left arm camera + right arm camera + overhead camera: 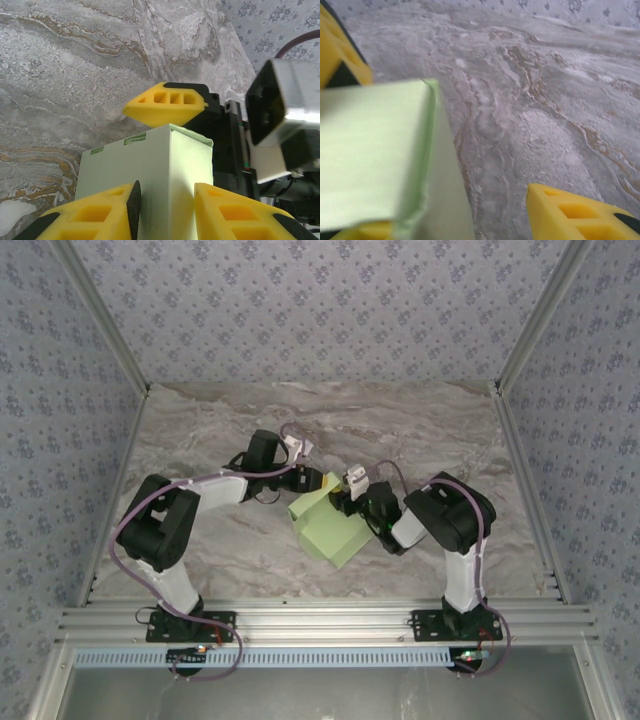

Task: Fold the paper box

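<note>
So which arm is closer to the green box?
Left. The left tool pinches the box between both fingers. The right tool is open: one finger by the box, the other well clear.

The paper box [328,525] sits on the table [200,440] between left tool [318,483] and right tool [346,503].

Matt thin-card paper box [330,530]; smooth marble-patterned table [420,430].

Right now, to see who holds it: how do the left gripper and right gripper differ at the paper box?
The left gripper clamps the paper box between both fingers; the right gripper stands open, one finger apart from it, table showing between. Left reaches from the box's left, right from its right. Both have yellow fingers.
</note>
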Robot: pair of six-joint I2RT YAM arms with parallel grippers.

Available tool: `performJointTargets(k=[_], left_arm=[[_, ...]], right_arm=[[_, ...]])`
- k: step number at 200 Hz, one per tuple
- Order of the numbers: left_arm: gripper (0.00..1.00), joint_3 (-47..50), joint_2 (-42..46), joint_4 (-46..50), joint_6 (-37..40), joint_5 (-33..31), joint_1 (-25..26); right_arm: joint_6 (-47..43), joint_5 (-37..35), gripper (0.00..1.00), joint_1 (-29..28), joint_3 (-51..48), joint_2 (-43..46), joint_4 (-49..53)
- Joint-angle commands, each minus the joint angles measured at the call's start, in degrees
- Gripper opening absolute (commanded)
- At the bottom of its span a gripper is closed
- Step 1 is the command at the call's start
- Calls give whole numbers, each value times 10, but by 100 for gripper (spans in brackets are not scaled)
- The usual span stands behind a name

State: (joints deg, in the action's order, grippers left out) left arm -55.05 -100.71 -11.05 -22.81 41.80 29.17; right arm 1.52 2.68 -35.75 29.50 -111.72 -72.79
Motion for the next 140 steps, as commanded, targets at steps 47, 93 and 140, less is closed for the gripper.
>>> performJointTargets(k=[47,93,140], left_arm=[[34,-14,-27,49,6,18,7],[34,-11,-37,34,-6,25,15],[34,-10,-48,31,-9,33,27]], right_arm=[[-25,-55,47,-20,-7,21,-38],[-61,-115,38,-57,-8,9,-58],[-64,-138,36,-67,-8,12,-67]])
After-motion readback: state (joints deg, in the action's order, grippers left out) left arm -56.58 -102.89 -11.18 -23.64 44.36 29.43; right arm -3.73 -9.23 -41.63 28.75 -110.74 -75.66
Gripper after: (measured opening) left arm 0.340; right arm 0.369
